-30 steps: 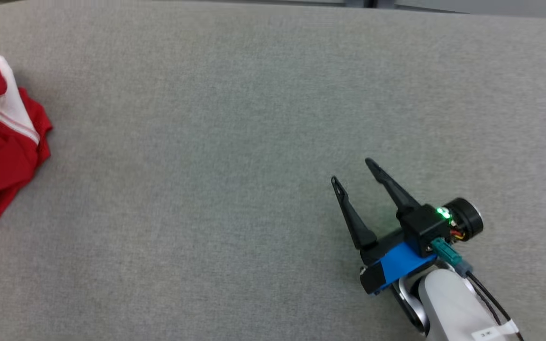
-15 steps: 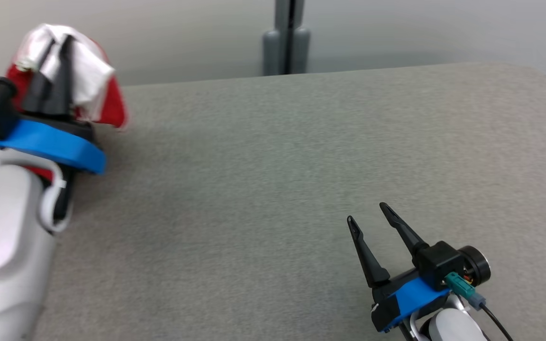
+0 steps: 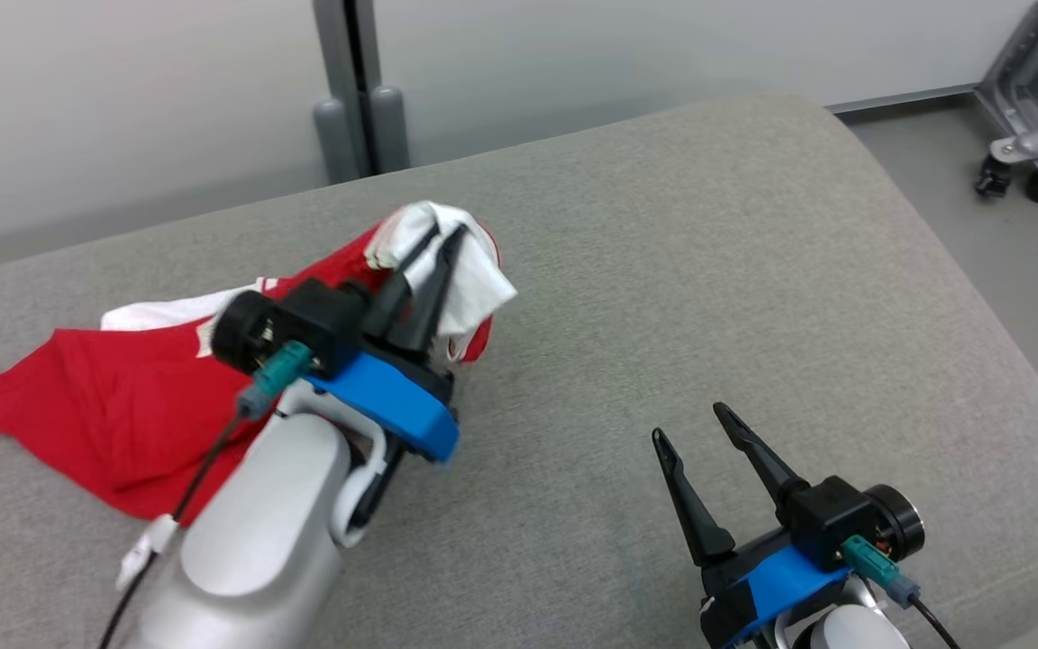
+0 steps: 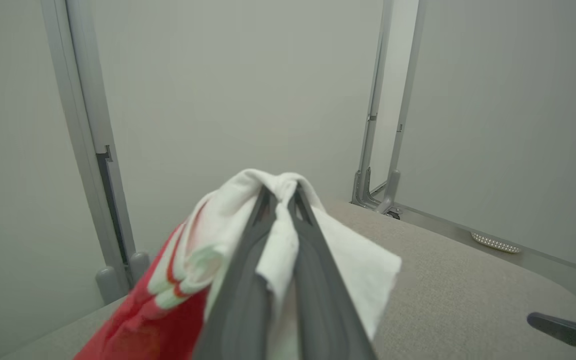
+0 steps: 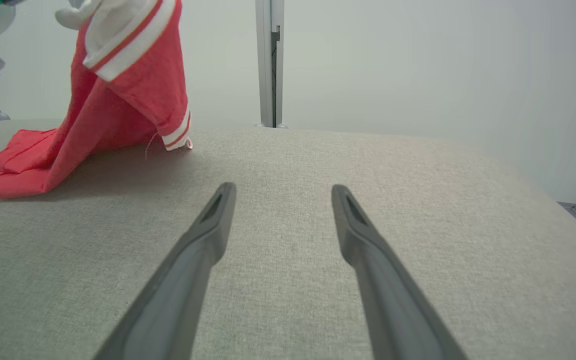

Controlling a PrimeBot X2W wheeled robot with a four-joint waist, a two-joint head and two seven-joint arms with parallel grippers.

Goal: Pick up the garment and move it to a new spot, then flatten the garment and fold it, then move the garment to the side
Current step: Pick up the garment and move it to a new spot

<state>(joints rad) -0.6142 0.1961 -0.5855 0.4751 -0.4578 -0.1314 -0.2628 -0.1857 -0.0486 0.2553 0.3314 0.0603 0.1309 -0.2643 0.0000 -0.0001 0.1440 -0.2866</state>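
Garment (image 3: pixel 95 406) hangs by its white edge from the clenched left gripper (image 3: pixel 450 233), red tail resting on the grey table (image 3: pixel 708 252); right gripper (image 3: pixel 688 422) splayed empty above that table. Thin pinch might slip mid-carry.

The left hand (image 3: pixel 447 236) and the right hand (image 3: pixel 691 425) are each made of two long, dark, tapering fingers (image 3: pixel 686 500). Behind them a blue bracket (image 3: pixel 388 401) is fitted, with a round black camera housing (image 3: pixel 244 329) beside it. A teal plug (image 3: pixel 280 365) is seated there, and a black cable (image 3: pixel 204 473) bearing a white tag (image 3: pixel 145 545) is led along the smooth, pale grey forearm (image 3: pixel 249 550).
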